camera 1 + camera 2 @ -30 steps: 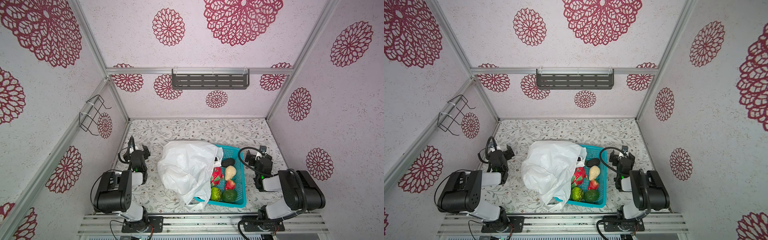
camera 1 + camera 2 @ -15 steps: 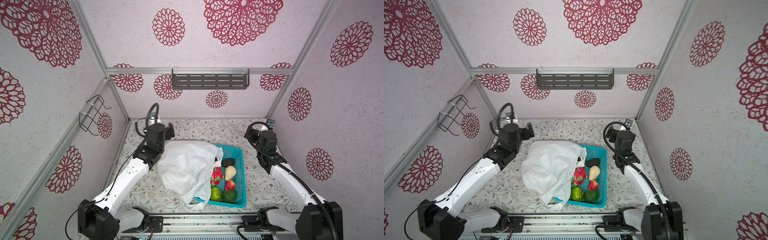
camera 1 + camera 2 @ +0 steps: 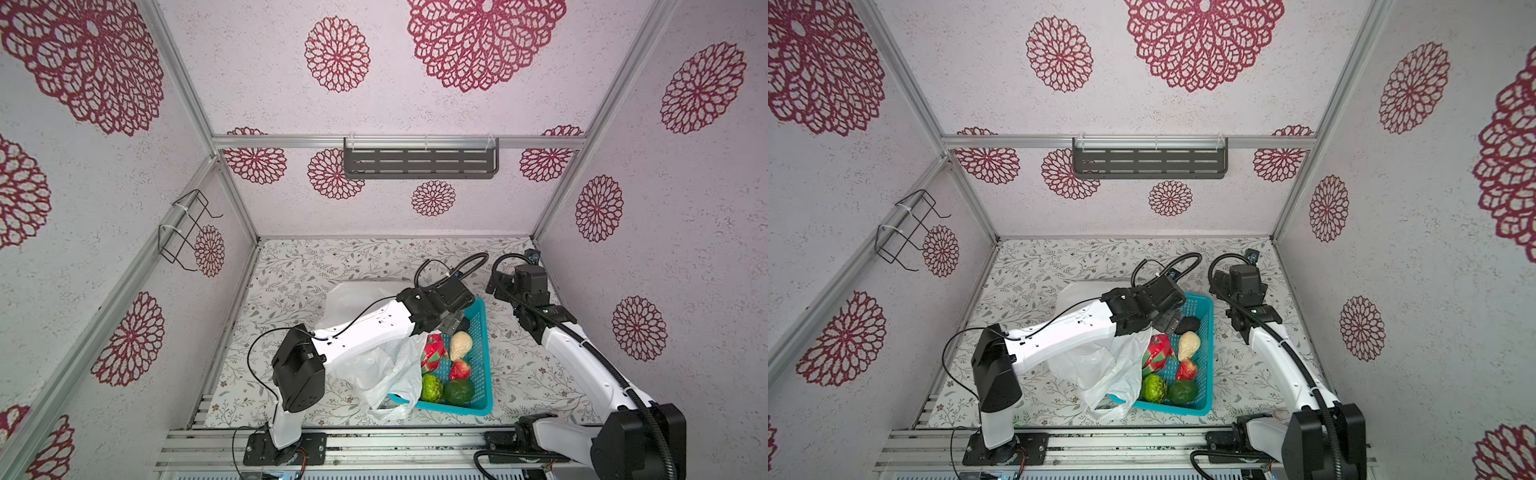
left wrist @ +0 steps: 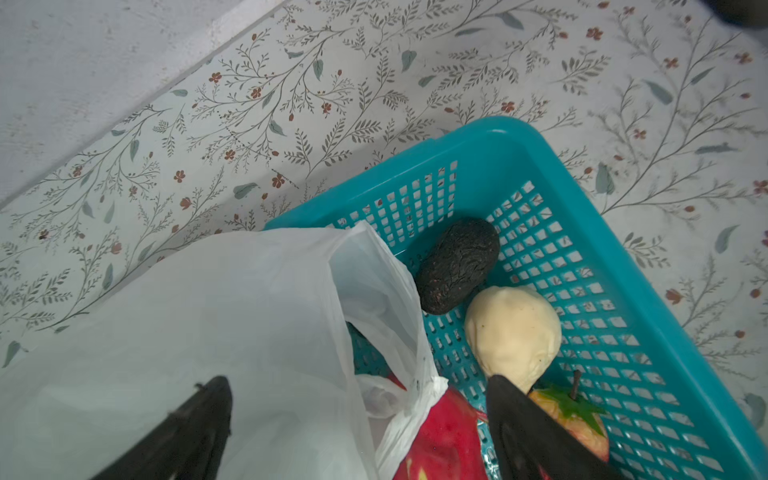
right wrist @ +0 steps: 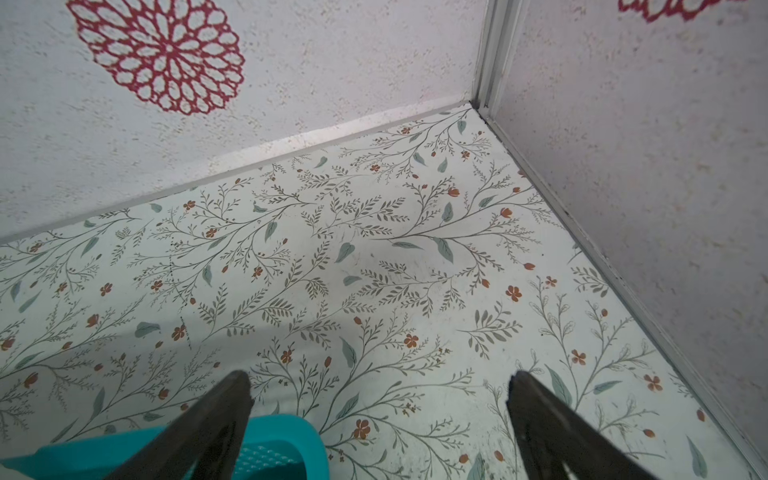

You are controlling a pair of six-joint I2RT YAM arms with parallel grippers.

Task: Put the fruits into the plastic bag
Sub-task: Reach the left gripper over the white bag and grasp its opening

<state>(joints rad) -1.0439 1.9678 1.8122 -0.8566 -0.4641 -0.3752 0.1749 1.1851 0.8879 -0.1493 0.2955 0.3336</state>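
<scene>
Left gripper (image 4: 355, 382) hangs wide open over the teal basket (image 4: 519, 141), fruits (image 3: 459, 390) sitting in it, plastic bag (image 4: 199, 316) draped on its edge. I'd come straight down on the beige pear (image 4: 513, 332), clear of that flap; right gripper (image 5: 380, 376) idles open.

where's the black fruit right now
In a top view the black wrinkled toy fruit lies at the far end of the teal perforated plastic basket, right of centre, just beyond the beige pear-shaped fruit and beside the white plastic bag.
</scene>
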